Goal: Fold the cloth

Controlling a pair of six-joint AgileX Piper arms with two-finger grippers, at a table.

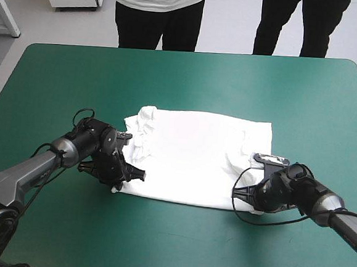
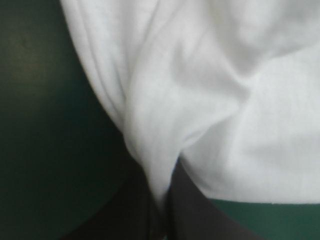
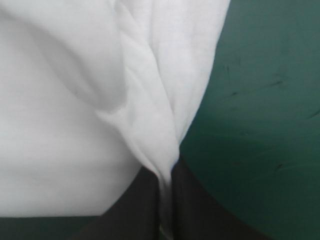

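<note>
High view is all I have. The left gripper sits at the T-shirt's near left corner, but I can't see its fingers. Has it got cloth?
Observer: Yes. In the left wrist view the left gripper is all but shut, with a fold of the T-shirt pinched at its tip.
Operator: And the right one?
Observer: Same. The right wrist view shows the right gripper shut on a ridge of cloth at the shirt's edge, with bare teal-green cover beside it.
</note>
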